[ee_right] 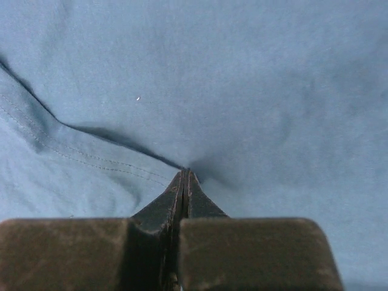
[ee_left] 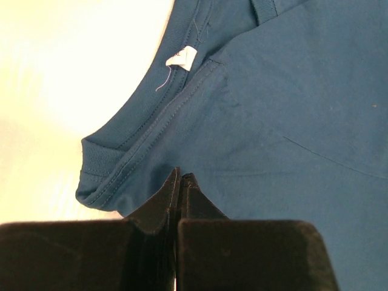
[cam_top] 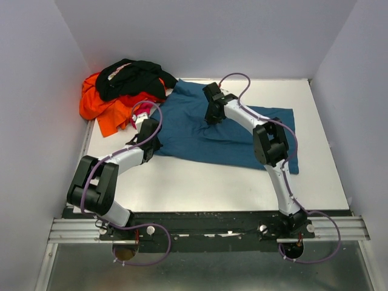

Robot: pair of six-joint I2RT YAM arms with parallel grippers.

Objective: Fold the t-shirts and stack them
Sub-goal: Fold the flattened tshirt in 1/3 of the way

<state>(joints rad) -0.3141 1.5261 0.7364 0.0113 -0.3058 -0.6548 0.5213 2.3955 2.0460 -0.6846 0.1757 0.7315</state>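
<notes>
Top external view: The teal-blue t-shirt is lying spread on the table, in the far half. Its long axis is running left to right, the neck end pointing left and the straight hem end pointing right. At the far-left corner a heap is resting: the black t-shirt is lying on top of the orange t-shirt, and a small part of the magenta-pink t-shirt is showing at the heap's near edge. The left gripper is sitting at the teal-blue shirt's near-left edge. The right gripper is bearing down on its middle, towards the far side.

Left wrist view: The left gripper is holding its jaws pressed together, pinching the teal-blue t-shirt just beside the collar. The white label is showing inside the neckline. The bare table is lying to the left.

Right wrist view: The right gripper is holding its jaws pressed together, pinching a pucker of the teal-blue t-shirt. A stitched seam is running to the left of the tips
</notes>
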